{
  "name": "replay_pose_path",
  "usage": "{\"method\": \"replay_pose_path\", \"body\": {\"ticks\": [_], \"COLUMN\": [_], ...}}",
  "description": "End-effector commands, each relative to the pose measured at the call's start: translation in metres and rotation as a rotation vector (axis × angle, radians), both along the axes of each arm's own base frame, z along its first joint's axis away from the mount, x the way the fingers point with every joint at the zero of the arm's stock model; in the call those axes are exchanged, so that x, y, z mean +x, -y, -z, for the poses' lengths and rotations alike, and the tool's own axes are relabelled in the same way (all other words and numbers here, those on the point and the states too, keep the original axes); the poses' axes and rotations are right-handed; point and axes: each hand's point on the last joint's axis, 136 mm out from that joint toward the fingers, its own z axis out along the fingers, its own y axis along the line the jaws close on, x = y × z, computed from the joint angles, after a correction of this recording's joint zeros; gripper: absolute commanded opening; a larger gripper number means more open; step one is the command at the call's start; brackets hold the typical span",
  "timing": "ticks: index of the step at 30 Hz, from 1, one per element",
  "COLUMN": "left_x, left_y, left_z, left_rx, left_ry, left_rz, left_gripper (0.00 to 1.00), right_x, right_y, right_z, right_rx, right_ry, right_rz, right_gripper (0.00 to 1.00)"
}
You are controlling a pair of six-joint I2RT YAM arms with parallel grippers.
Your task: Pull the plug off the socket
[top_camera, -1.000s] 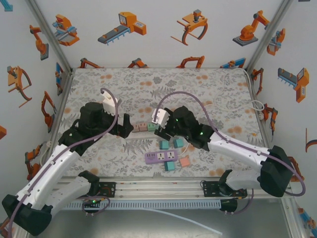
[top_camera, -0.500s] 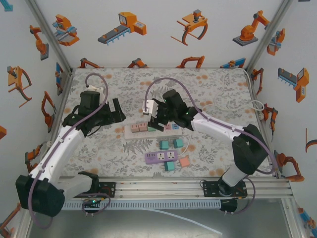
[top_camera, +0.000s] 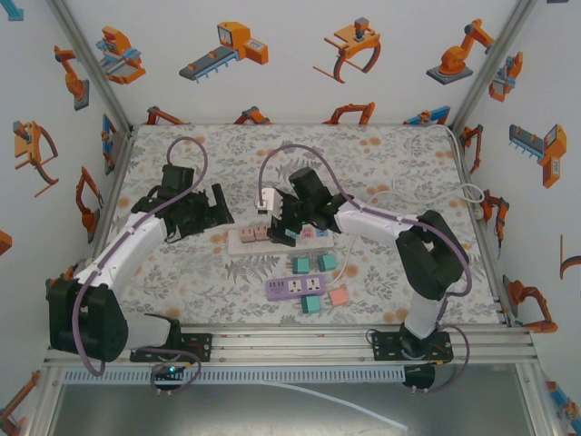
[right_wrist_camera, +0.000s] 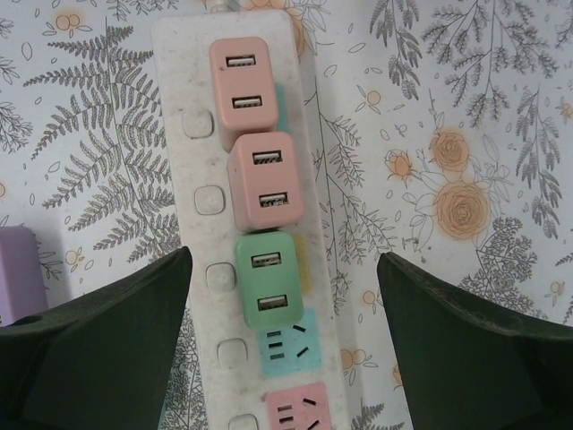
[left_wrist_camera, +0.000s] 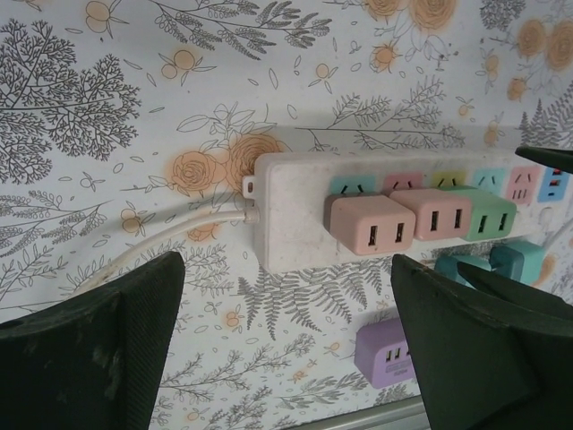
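So basically nothing is unplugged yet. The white power strip (top_camera: 263, 243) lies flat about mid-bench, running left-right, with its cable going off the left end. All three plugs are fully seated in it: a pink plug (right_wrist_camera: 242, 85), a second pink plug (right_wrist_camera: 266, 179) right beside it, and then a green plug (right_wrist_camera: 269, 278), with bare sockets after that. The right pincer (right_wrist_camera: 282, 260) hangs over the strip with its fingers spread wide on either side, touching nothing. From its wrist cam the green plug sits pretty much dead center between them, so my guess is that's the one it's lining up on, but I can't say for sure. The left pincer (top_camera: 221, 205) is also spread and empty, hovering just off the strip's left end near the cable, maybe getting ready to pin the strip down. What's left is the whole job: close on a plug, hold the strip, and pull up. The purple strip (top_camera: 297, 288) and some loose teal adapters (top_camera: 300, 265) lie nearer on the bench (top_camera: 182, 272), apart from all this.
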Motion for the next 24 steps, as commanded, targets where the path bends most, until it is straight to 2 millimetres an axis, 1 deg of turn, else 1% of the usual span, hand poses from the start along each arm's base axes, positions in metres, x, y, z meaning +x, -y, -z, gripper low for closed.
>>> {"method": "replay_pose_path", "body": {"ticks": [1,5,9,12,14,18,20,24], "left_x": [0.003,0.008,0.012,0.016,0.017,0.016,0.014,0.012], "left_y": [0.002,0.008,0.013,0.014,0.017,0.023,0.025,0.023], "left_z": [0.014,0.029,0.043,0.052,0.060,0.073,0.078,0.085], "left_rx": [-0.014,-0.028,-0.030,-0.028,-0.028,-0.040,-0.042,-0.034], "left_ry": [-0.033,-0.068,-0.103,-0.119,-0.136,-0.172,-0.186,-0.202], "left_rz": [-0.006,0.005,0.015,0.022,0.033,0.063,0.076,0.070], "left_gripper": [0.85,0.77,0.73,0.66,0.59,0.50,0.46,0.45], "right_x": [0.006,0.005,0.006,0.006,0.005,0.003,0.002,-0.001], "right_y": [-0.006,-0.007,-0.009,-0.010,-0.011,-0.012,-0.012,-0.013], "right_z": [-0.005,0.003,0.012,0.012,0.010,0.007,0.006,0.006], "right_rx": [0.020,0.012,-0.007,-0.007,-0.001,0.006,0.008,0.012], "right_ry": [-0.002,-0.024,-0.054,-0.062,-0.062,-0.070,-0.078,-0.096], "right_rz": [-0.009,-0.014,-0.016,-0.022,-0.026,-0.035,-0.042,-0.051], "right_gripper": [0.75,0.72,0.67,0.65,0.63,0.54,0.51,0.47]}}
